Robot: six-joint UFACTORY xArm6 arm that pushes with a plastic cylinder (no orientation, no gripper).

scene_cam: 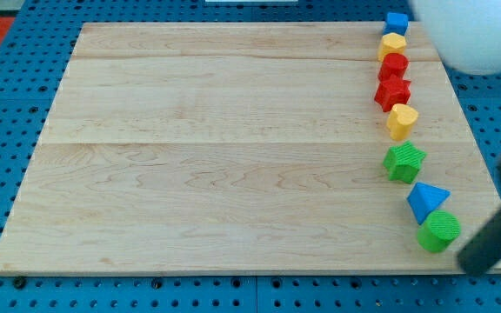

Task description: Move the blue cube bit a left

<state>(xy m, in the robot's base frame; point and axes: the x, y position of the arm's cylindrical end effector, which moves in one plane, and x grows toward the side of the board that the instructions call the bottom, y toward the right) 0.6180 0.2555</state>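
Camera view: my tip [475,266] beside green cylinder [439,232].

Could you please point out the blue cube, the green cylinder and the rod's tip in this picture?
blue cube [397,23]: camera view, its top face.
green cylinder [440,231]: camera view, its ribbed round top.
my tip [474,263]: camera view, the blurred rod's lower end.

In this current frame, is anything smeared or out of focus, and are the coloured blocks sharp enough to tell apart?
Camera view: the dark rod at the lower right is streaked with motion blur, so my tip cannot be placed exactly; the white arm housing at the top right is soft too. The wooden board and the blocks are crisp, from the blue cube down to the green cylinder. Lighting is even, shadows faint.
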